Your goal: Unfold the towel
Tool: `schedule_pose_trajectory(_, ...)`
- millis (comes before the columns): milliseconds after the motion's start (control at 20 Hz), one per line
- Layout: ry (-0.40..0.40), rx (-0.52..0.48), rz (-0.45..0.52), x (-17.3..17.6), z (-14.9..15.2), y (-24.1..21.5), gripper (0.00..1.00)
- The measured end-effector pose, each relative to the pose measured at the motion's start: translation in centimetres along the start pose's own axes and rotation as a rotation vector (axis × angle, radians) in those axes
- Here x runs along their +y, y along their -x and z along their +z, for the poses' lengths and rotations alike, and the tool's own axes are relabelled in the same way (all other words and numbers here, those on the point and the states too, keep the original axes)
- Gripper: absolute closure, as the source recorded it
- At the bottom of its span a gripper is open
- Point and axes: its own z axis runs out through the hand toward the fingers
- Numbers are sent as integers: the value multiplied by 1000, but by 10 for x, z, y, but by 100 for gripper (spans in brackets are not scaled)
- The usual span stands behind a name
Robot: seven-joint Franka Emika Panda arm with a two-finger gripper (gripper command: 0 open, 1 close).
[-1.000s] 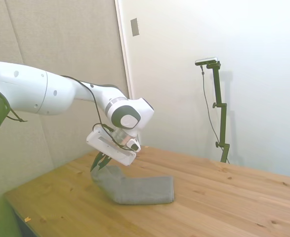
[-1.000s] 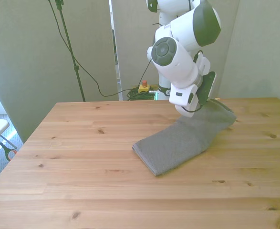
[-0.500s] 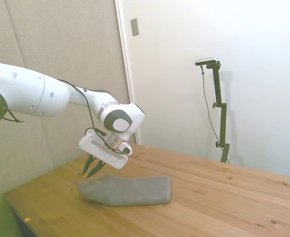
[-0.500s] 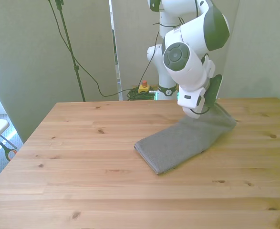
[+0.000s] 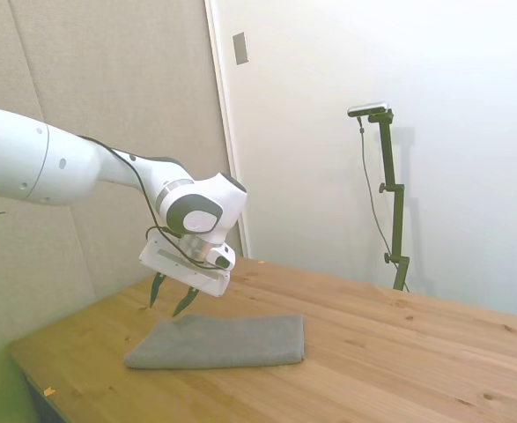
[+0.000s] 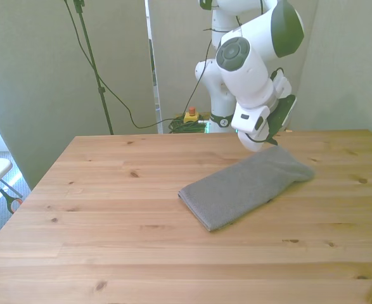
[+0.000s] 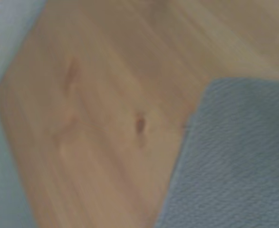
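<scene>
Towel (image 6: 245, 187) lies flat on the table (image 6: 109, 215), a long grey strip running from 8 o'clock toward 2 o'clock in the front view, right of centre. Gripper (image 5: 173, 295) hangs just above its end nearest the robot, fingers apart, holding nothing. Looks like a doubled layer may remain, though I can't tell for sure from these views. If you go again, pinch only the top layer at a long edge, lift low, and drag across so the lower layer stays put. Wrist view shows the cloth edge (image 7: 234, 156) on bare wood. Containers: none in view.
</scene>
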Motion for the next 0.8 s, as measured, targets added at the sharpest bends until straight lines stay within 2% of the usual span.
schedule_pose_trajectory(150, 6, 116, 89, 12, -10, 0, 0)
schedule_pose_trajectory(500, -13, 379, 308, 27, -51, 49, 0)
schedule_pose_trajectory(800, 43, 560, 522, 29, -48, 69, 0)
